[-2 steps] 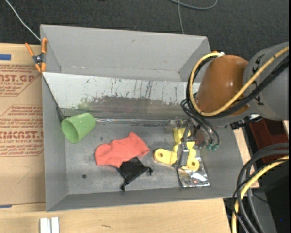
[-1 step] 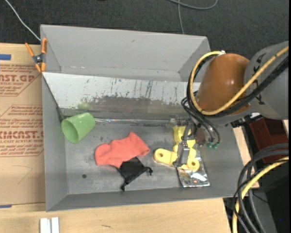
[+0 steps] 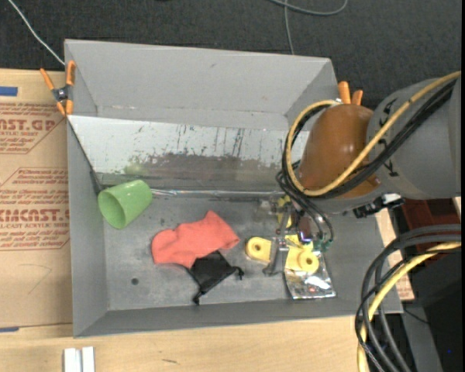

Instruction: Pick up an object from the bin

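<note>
Currently my jaws, apart or not I cannot tell, stand between the left yellow ring (image 3: 257,248) and the right yellow ring (image 3: 302,260).

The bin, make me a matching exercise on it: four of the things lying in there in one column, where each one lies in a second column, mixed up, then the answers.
Things:
1. green cup
2. pink cloth
3. black scrap
4. foil packet

Places in the bin:
A. near right corner
B. left side, tipped over
C. middle of the floor
D. against the cloth's near edge

Pairs: 1-B, 2-C, 3-D, 4-A
</note>
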`<move>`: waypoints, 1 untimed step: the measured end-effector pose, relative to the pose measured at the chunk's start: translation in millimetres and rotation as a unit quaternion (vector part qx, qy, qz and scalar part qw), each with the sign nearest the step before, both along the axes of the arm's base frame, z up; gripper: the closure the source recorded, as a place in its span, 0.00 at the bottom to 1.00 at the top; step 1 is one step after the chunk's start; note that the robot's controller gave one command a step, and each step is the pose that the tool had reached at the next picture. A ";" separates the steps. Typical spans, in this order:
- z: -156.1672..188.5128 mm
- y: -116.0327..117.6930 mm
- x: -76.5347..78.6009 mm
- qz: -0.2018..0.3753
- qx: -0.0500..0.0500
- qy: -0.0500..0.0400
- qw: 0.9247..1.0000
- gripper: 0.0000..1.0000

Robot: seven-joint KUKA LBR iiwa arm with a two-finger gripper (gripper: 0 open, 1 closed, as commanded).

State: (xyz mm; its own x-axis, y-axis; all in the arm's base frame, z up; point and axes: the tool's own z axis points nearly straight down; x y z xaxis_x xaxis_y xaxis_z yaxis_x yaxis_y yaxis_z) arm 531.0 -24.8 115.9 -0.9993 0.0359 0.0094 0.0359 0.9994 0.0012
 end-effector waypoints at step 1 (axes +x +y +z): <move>3.3 -23.4 9.9 -0.027 -0.001 -0.006 1.000 1.00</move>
State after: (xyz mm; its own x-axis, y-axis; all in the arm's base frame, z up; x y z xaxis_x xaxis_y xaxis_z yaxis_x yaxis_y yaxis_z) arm 540.9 -48.2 119.2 -0.9960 0.0892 -0.0028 0.0892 0.9960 -0.0001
